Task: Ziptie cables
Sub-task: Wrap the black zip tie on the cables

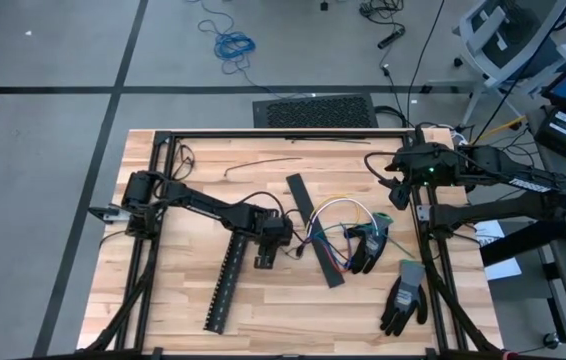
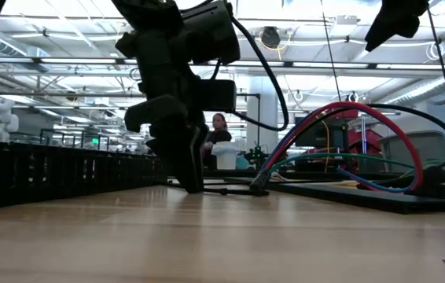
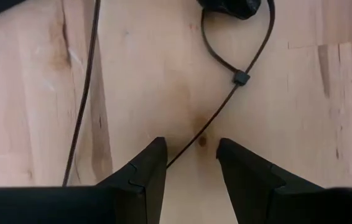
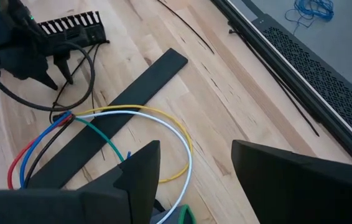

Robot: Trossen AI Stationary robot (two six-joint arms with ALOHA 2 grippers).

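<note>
Left gripper (image 3: pixel 188 163) fingers are parted over a ziptie (image 3: pixel 241 78); right gripper (image 4: pixel 194 168) fingers are parted above cables (image 4: pixel 132 134); nothing is gripped.

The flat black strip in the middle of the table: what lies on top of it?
The cables arch across the flat black strip, with coloured loops over it. A black glove lies beside them; it does not cover the strip's lower end.

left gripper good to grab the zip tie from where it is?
Probably yes. The left gripper is open, pointing down at the table, with the zip tie tail running bare between its fingers. Nothing covers it; the cables lie off to the side.
</note>
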